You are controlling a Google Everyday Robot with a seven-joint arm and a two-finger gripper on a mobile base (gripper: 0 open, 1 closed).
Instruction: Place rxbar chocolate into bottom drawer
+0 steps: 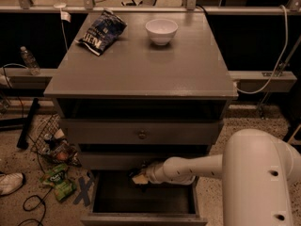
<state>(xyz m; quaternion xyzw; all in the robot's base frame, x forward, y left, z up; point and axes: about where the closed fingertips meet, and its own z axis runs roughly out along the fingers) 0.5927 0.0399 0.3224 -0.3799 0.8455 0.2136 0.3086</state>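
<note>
The bottom drawer [141,218] of the grey cabinet is pulled out and its inside is dark. My gripper [140,175] reaches in from the right on the white arm [197,168]. It hangs over the back left part of the drawer, just under the front of the drawer above. A dark shape sits at the gripper's tip, but I cannot tell if it is the rxbar chocolate. No black bar shows anywhere else in view.
A blue-and-white chip bag [101,30] and a white bowl [161,30] lie on the cabinet top [141,74]. The knobbed drawer [141,134] is closed. Litter [59,173], a shoe [9,182] and a cable lie on the floor to the left. A water bottle [29,60] stands at the far left.
</note>
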